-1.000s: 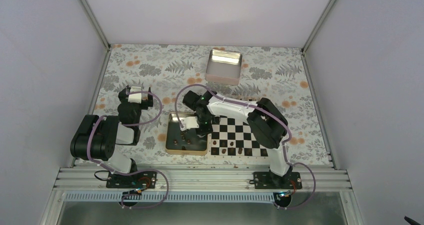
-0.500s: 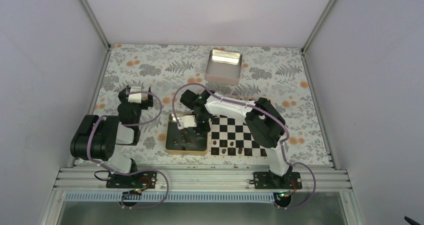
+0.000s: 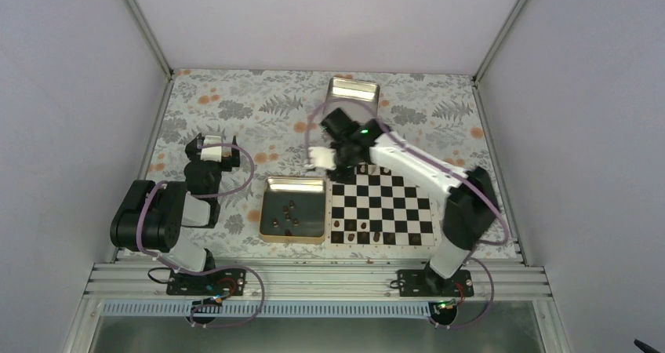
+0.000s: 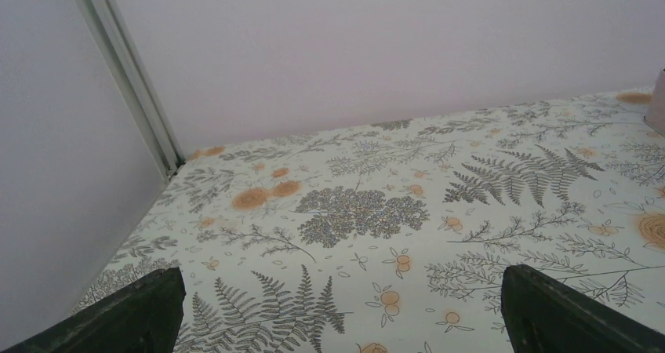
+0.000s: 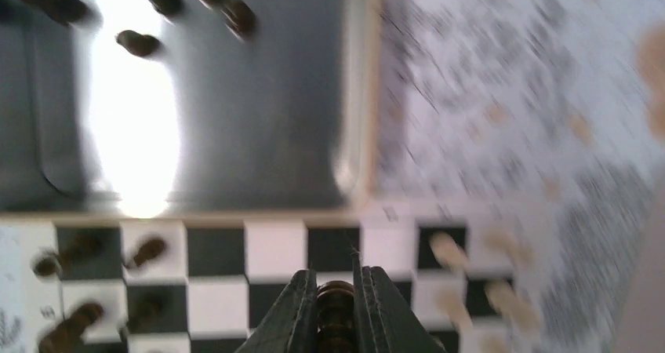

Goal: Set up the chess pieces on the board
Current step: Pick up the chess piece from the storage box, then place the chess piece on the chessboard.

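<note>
Pinching a dark chess piece (image 5: 336, 304), mostly hidden between its fingers: right gripper (image 5: 336, 284). Board (image 5: 274, 251) blurred; left gripper (image 4: 339, 294) spread.

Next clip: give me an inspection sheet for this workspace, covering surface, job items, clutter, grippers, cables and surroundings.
Surface: floral tablecloth, lying flat.
Job's things: board with a few dark chess pieces on its near rows; more lie in the gold-rimmed tray beside it.
Clutter: silver tin at the far side.
Grippers: right gripper, jaws shut on a held piece; left gripper, jaws open, empty.
Cables: purple cables loop along both arms.
Surroundings: white walls, metal frame.
</note>
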Motion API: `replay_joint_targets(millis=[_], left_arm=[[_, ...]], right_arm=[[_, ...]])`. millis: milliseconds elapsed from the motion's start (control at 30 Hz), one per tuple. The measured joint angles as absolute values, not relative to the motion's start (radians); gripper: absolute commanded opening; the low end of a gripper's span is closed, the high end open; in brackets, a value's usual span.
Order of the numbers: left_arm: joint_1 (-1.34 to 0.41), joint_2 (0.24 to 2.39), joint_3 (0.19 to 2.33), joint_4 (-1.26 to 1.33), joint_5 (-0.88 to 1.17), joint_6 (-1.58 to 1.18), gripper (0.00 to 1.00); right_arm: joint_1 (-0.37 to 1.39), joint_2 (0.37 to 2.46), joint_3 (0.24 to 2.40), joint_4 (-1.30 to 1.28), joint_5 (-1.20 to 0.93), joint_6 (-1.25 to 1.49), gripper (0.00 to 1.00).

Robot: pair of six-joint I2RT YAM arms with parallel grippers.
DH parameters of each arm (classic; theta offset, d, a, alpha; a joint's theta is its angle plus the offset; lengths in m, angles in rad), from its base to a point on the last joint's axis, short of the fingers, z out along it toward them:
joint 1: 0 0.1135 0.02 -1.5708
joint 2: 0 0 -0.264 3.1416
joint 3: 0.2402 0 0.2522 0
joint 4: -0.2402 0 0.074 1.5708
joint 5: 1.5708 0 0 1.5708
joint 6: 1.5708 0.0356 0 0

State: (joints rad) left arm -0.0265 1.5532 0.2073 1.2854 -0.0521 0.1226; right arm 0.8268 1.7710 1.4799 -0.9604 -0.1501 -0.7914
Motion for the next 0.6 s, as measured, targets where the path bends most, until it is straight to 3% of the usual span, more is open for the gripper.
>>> replay_joint_targets(millis=[267,600], left_arm=[[-0.027,1.553,0.207,1.285,-0.052,0.123,1.00],[-0.027,1.553,0.207,1.286,-0.052,0.123,1.00]], right_arm=[[0.598,1.398,1.122,-0.897,-0.111,-0.798,0.06],[0.586,1.320,0.823,-0.849,-0.142,-0.836,0.07]])
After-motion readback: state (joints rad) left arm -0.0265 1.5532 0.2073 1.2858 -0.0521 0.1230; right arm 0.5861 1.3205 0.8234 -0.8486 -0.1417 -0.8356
